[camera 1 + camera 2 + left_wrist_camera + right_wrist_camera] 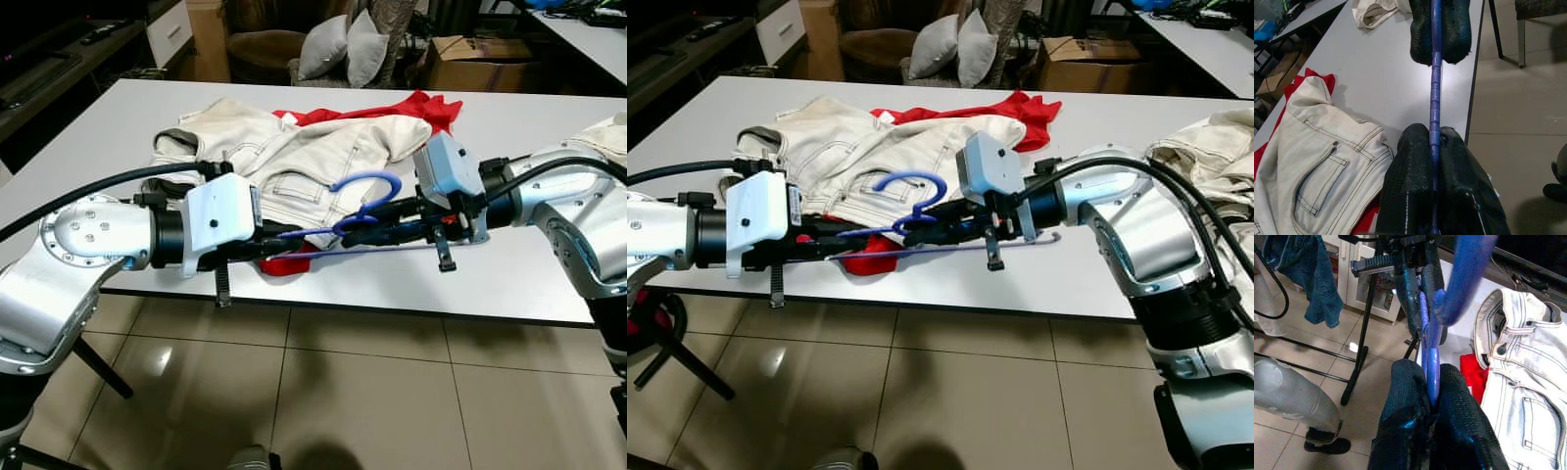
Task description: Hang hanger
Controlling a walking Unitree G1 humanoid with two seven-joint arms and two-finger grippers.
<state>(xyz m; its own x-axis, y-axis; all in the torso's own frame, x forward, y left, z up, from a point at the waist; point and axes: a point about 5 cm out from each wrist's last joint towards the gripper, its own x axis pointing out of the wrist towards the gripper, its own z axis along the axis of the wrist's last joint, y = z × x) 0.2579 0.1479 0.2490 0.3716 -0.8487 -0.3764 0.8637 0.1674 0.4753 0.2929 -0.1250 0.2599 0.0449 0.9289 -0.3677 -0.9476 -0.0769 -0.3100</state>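
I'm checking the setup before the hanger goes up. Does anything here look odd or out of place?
Yes: the blue hanger carries no garment. Both the left gripper and the right gripper are shut on it, while the cream jeans lie crumpled over a red garment on the table.
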